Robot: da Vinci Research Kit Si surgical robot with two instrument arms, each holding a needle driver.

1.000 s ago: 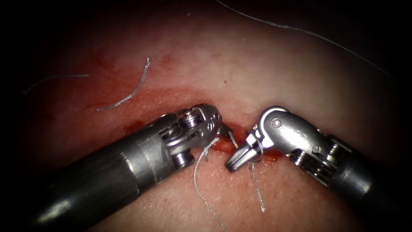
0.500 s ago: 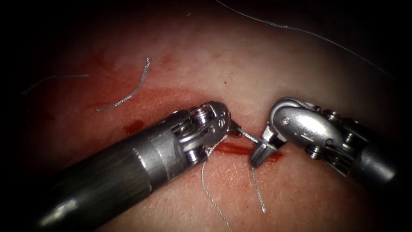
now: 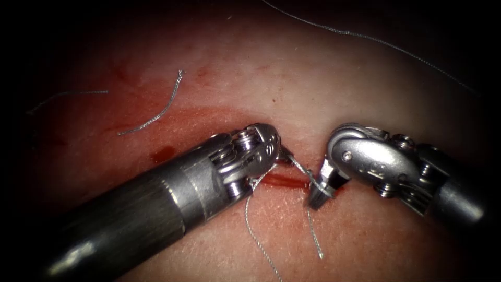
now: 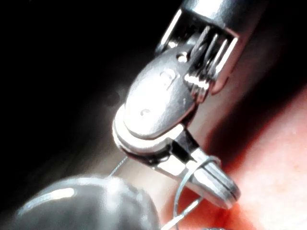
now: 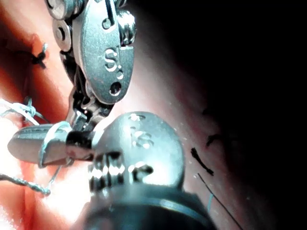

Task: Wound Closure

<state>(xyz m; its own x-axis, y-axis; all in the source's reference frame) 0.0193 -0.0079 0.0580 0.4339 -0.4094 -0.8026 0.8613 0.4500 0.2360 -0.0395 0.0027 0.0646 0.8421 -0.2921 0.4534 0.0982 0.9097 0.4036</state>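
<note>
Tissue (image 3: 292,83): the pork belly lies under both tools; its cut (image 3: 282,180) runs as a short red slit between the two tool tips.
Cut end of thread (image 3: 156,112): lies loose on the tissue, well left of the cut, touching neither tool.
Red fluid (image 3: 163,154): a small dark spot just beside the left tool's shaft, with more lining the cut.
Left pincer (image 3: 282,154): its tip sits at the left end of the cut, tucked behind its own wrist; whether it grips anything cannot be told.
Thread (image 3: 301,169): a taut span runs from the left pincer's tip across the cut to the right pincer; a longer strand trails from the left tool toward the viewer.
Short tail (image 3: 314,232): lies on the tissue just below the right pincer, apparently free.
Right pincer (image 3: 317,194): closed, pointing down at the right end of the cut, with a loop of thread wrapped around it, as the left wrist view (image 4: 216,184) confirms; nothing is visibly clamped between the two halves.
Step, as judged: knot-tying, with the wrap already on the right pincer.
Next move calls for: keeping that loop from slipping off the tip while the short tail is reached, and holding the taut span steady.
</note>
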